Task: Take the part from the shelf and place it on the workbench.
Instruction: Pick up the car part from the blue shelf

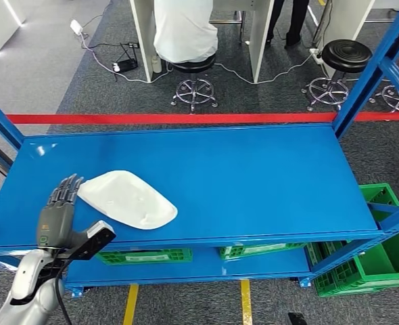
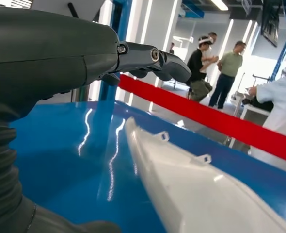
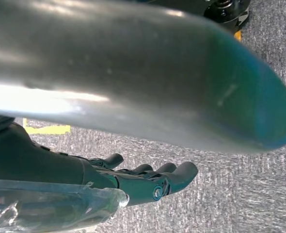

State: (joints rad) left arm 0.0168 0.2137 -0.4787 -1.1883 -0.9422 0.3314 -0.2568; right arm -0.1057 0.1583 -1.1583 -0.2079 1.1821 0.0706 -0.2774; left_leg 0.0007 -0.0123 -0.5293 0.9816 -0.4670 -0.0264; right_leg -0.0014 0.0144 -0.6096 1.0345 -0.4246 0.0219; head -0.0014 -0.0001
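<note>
Left hand (image 1: 59, 213) spread flat, held nothing, beside white part (image 1: 128, 198) on blue shelf (image 1: 248, 176) | poised for grasp | right hand (image 3: 141, 182) hung loosely open, unused

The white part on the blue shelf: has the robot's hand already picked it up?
No. The white part lies flat on the blue shelf, with the left hand open beside its end, not holding it.

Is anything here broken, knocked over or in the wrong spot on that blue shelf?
Nothing stands out. The white part lies flat on the blue shelf, at an angle to its edges, with no damage that shows. The left hand is beside its end with fingers stretched out, holding nothing. The green crates sit below.
</note>
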